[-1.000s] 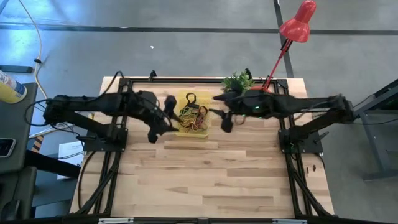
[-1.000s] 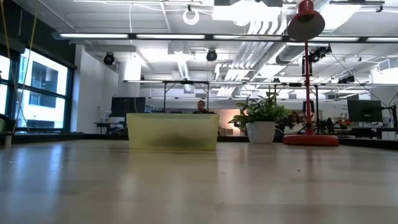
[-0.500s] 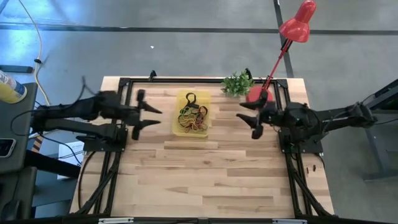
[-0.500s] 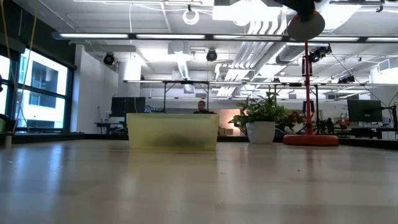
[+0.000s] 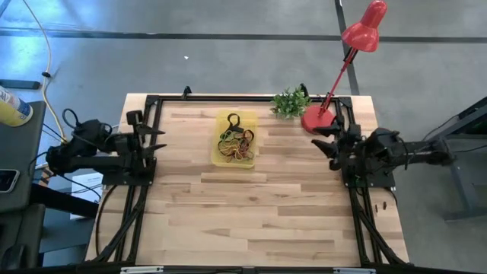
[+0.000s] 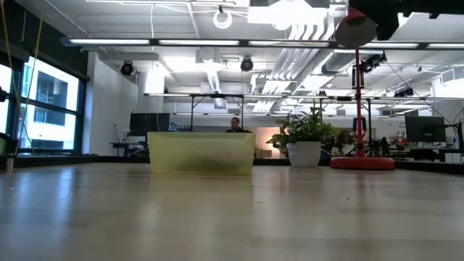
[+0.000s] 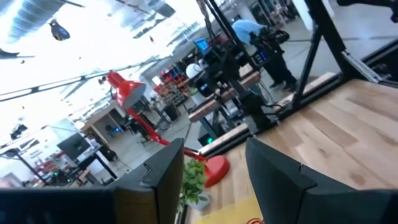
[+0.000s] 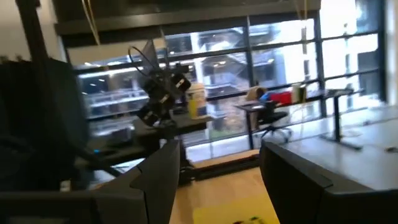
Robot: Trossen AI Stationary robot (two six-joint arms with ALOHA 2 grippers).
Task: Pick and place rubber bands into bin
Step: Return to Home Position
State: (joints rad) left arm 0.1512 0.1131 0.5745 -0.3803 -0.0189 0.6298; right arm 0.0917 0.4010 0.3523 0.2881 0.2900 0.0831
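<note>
The rubber bands [image 5: 237,144] lie in a tangled heap inside the yellow bin [image 5: 228,163], near the back of the desk [image 5: 251,213]. They are well apart from both sets of fingers. The left gripper [image 5: 154,139] is at the left side of the desk. The right gripper [image 5: 325,142] is at the right side, and the bin sits between them. Both have their fingers spread apart and hold nothing.

The view from above shows the bands in the bin. The low view shows only the bin's front wall, so the bands are hidden there. It also shows a person [image 6: 234,123] far behind. The left wrist view looks between its fingers [image 7: 165,183] at the red lamp [image 7: 127,90] and the plant [image 7: 194,180]. The right wrist view shows a bit of the bin.

A second ago both grippers were right by the bin. Now they have pulled back to the sides. The bands have not moved.
</note>
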